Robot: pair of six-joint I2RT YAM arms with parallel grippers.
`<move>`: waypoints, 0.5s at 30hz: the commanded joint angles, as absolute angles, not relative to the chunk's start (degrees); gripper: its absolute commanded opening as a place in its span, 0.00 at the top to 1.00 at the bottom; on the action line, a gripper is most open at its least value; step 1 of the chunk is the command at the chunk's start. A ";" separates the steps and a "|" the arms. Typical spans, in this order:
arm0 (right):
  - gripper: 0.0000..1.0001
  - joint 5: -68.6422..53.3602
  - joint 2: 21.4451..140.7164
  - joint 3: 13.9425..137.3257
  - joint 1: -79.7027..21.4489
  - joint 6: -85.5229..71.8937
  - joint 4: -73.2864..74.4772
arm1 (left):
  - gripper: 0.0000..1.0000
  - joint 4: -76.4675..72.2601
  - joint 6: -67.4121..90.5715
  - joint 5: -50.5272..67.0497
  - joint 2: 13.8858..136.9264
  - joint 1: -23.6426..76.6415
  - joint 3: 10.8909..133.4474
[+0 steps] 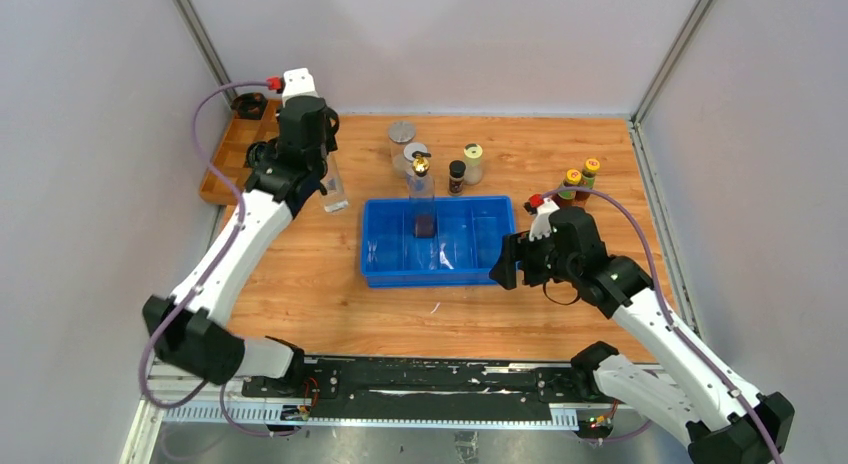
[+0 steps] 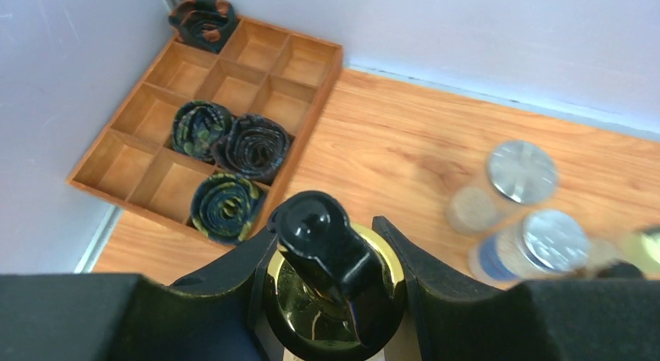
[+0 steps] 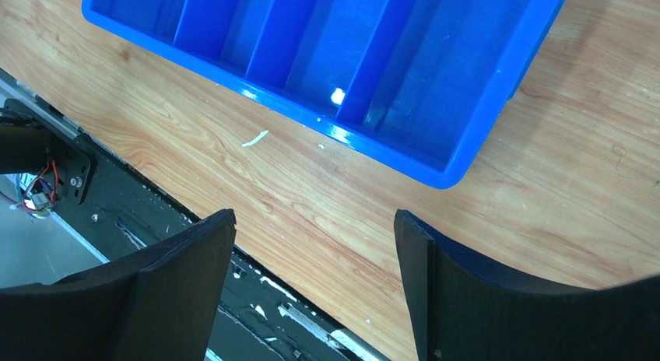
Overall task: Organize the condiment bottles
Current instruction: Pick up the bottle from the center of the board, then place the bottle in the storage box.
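The left gripper point(image 2: 325, 225) is closed narrow on the neck of one tall clear bottle point(image 2: 305, 306). Its black pads press both sides of the bottle's shiny gold collar, which carries a glossy black spout. From above, I see this bottle point(image 1: 335, 189) left of the blue bin point(image 1: 385, 269); I cannot tell whether its base touches the table point(image 1: 300, 304).

The right gripper point(image 3: 311, 229) stands wide and holds nothing. It is over bare wood just off the bin's near right corner.

Count of items:
- One second gold-spouted clear bottle point(image 1: 421, 182), upright inside the bin, with dark contents at its base.
- Two clear round jars with flat silver lids point(image 1: 402, 132) point(image 1: 416, 154), close together behind the bin.
- One clear jar with a cream lid point(image 1: 473, 156).
- One small black-capped bottle point(image 1: 457, 174), beside the cream-lidded jar.
- Two dark bottles with yellow caps point(image 1: 572, 179) point(image 1: 591, 168), side by side near the table's right edge.

The bin is smooth moulded plastic split by straight ribs into long channels. A wooden grid tray point(image 2: 307, 61) sits in the far left corner and holds four dark coiled rolls point(image 2: 253, 147).
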State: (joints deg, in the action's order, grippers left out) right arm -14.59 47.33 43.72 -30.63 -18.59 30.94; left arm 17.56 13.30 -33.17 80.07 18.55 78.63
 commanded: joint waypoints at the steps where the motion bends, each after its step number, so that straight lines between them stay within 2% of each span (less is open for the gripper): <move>1: 0.20 -14.55 46.23 45.55 -31.55 -19.34 31.82 | 0.72 25.31 17.93 -35.31 68.03 23.80 76.94; 8: 0.20 -14.16 45.59 49.78 -31.53 -19.44 33.15 | 0.72 34.33 24.02 -39.65 54.57 37.58 73.75; 15: 0.20 -13.97 42.80 49.91 -31.53 -20.34 33.71 | 0.72 37.80 27.60 -50.38 55.45 54.67 75.28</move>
State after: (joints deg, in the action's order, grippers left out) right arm -14.50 44.75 48.90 -30.65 -18.98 31.55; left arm 38.28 23.59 -42.00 53.65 48.38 73.84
